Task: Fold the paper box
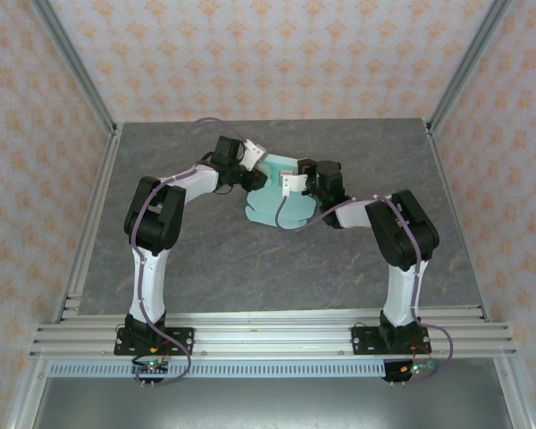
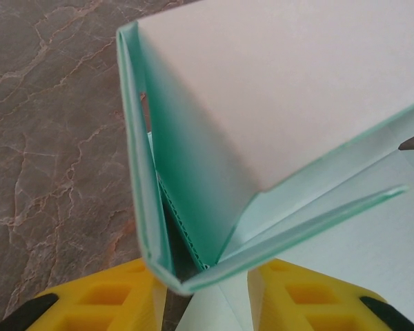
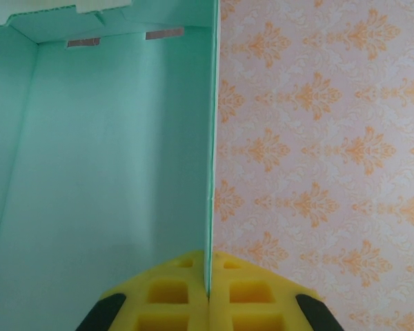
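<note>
— Fingers first, from the left: how do the left fingers (image 2: 110, 300) stand?

— They sit apart, one on each side of a folded corner of the paper box (image 2: 262, 89). One finger lies against the card; whether they pinch it cannot be told. Seen from above, they reach the paper box (image 1: 277, 201) at its 10 o'clock edge.

— And the box?

— Part-folded, mint green, over the grey bench (image 1: 250, 268), slightly toward 12 o'clock from the middle, between the two arms.

— The right fingers (image 3: 172, 289)?

— Clenched on the edge of an upright card wall of the box (image 3: 117, 172), which runs toward 12 o'clock in the wrist view, with patterned wallpaper (image 3: 317, 138) at 3 o'clock. From above, that arm comes in from the box's 3 o'clock side.
</note>
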Action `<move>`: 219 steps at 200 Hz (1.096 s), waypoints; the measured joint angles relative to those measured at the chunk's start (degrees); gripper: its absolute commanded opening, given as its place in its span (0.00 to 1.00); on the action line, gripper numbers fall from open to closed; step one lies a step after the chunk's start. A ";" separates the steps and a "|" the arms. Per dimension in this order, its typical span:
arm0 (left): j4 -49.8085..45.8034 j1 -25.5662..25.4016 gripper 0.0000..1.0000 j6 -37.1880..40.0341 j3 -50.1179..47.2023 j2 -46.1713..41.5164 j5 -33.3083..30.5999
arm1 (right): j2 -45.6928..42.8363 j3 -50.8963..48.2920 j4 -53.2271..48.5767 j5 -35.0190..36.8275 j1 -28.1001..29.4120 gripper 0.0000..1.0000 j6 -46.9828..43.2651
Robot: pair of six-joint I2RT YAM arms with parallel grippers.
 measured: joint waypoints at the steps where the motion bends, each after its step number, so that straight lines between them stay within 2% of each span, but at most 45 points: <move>1: 0.02 0.02 0.36 -0.07 0.02 0.02 0.07 | 0.00 0.00 0.00 0.00 0.00 0.00 0.00; 144: 7.10 0.37 0.37 -7.15 0.07 0.96 2.86 | 0.00 0.00 -0.02 0.02 -0.22 0.00 -0.61; 219: 9.84 -0.66 0.29 -9.42 -0.44 0.96 -2.58 | 0.00 0.00 -0.02 -0.17 -0.20 0.00 -0.57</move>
